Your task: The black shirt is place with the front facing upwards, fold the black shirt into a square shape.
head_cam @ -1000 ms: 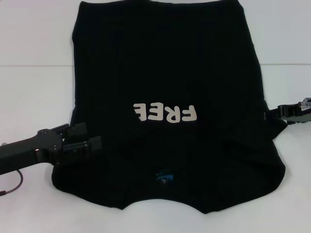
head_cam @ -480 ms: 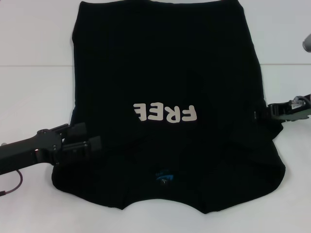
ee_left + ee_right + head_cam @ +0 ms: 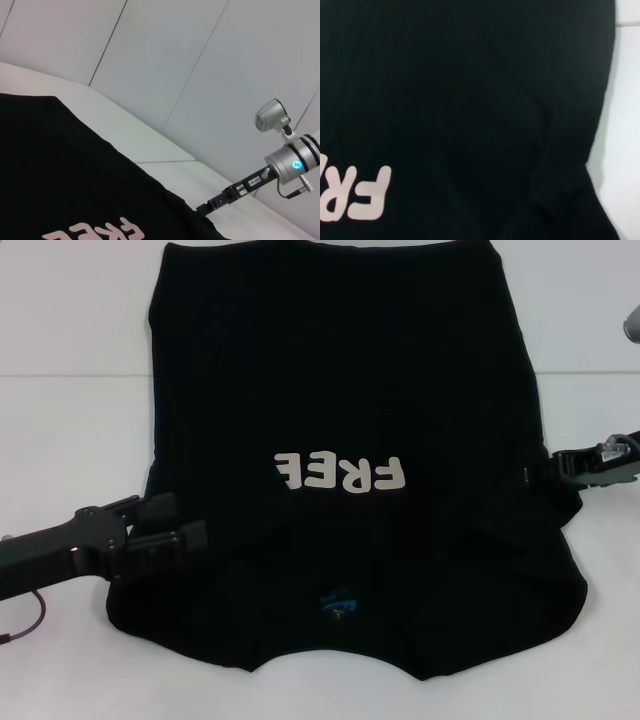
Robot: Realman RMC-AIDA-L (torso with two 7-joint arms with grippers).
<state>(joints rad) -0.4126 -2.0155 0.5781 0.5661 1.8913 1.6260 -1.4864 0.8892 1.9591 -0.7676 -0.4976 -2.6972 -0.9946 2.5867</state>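
Observation:
The black shirt (image 3: 340,370) lies flat on the white table, front up, its white "FREE" lettering (image 3: 340,472) upside down to me and its blue neck label (image 3: 337,605) near the front edge. My left gripper (image 3: 185,522) rests open at the shirt's left sleeve edge, both fingers over the cloth. At the shirt's right edge, level with the lettering, my right gripper (image 3: 535,472) points inward. The left wrist view shows the shirt (image 3: 65,170) and the right gripper (image 3: 210,204) reaching its far edge. Black shirt (image 3: 460,100) fills the right wrist view.
The white table (image 3: 70,440) extends on both sides of the shirt, with a seam line across it. A thin cable (image 3: 25,625) loops beside the left arm. A grey part (image 3: 632,325) shows at the right border.
The right gripper has moved left, from just off the shirt's right edge to over it. The left gripper and the shirt have stayed in place.

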